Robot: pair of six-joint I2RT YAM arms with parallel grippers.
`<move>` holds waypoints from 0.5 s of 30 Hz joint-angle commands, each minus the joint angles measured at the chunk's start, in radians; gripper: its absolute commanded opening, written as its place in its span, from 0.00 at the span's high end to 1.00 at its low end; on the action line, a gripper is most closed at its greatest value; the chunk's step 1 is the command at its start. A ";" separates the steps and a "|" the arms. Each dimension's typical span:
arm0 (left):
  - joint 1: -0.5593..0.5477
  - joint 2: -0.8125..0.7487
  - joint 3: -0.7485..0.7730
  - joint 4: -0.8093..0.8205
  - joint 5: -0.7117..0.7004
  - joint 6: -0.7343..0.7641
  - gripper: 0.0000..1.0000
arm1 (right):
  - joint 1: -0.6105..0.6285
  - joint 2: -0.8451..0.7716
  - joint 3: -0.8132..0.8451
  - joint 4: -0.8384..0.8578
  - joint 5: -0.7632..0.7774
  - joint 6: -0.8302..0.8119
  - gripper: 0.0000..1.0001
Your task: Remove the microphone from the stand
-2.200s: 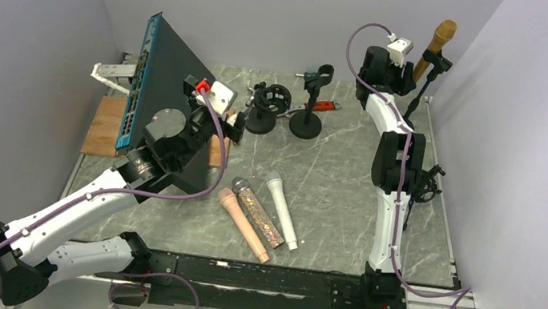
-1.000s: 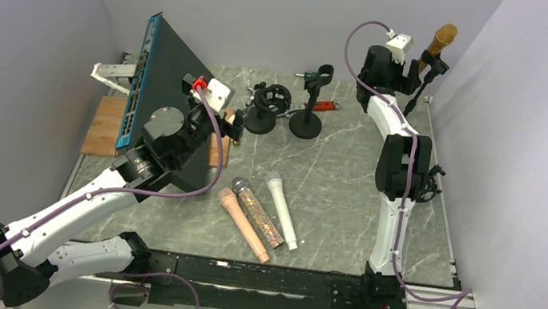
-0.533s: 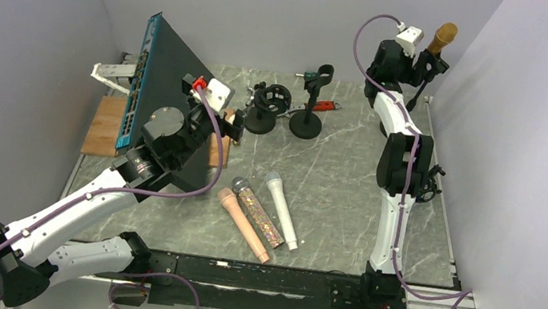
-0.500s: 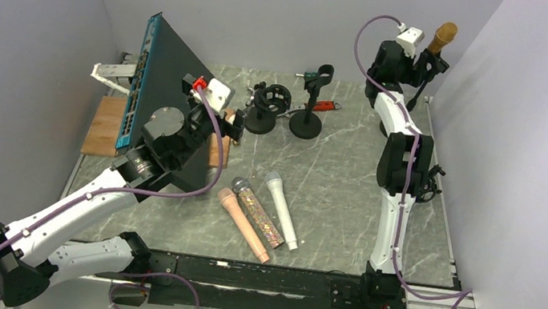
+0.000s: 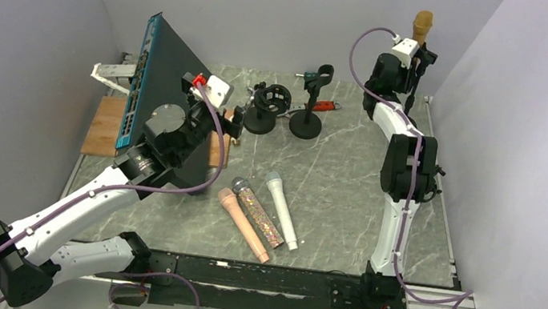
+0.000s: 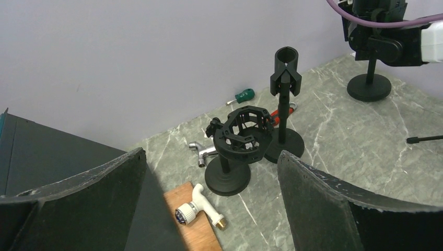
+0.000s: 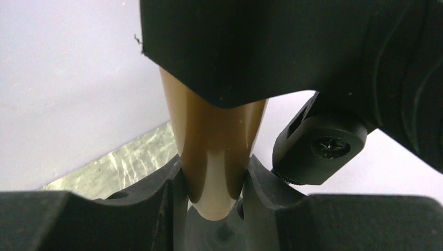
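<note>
A gold microphone stands upright in the clip of a black stand at the far right corner. My right gripper is raised beside the clip and shut on the microphone's lower handle, with a finger on each side. The stand's clip sits just right of the handle. My left gripper is open and empty, hovering at the left, facing two empty stands.
Three loose microphones lie near the table's middle front. A tilted black network switch and wooden board are at the left. A white tap fitting, chrome fitting, screwdriver and wrench lie near the empty stands.
My right gripper has risen and closed in on the microphone, which has swung from tilted to upright. The left arm has barely moved.
</note>
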 commanded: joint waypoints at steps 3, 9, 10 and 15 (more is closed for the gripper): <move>0.012 -0.006 0.012 0.023 0.028 -0.032 0.02 | 0.083 -0.239 -0.262 0.132 -0.015 -0.021 1.00; 0.025 -0.004 0.023 0.008 0.048 -0.059 0.02 | 0.189 -0.500 -0.570 0.136 -0.177 0.063 1.00; 0.028 -0.005 0.025 0.006 0.049 -0.063 0.02 | 0.213 -0.548 -0.631 0.154 -0.201 0.076 1.00; 0.034 -0.017 0.023 0.004 0.051 -0.069 0.02 | 0.275 -0.782 -0.882 0.164 -0.376 0.195 1.00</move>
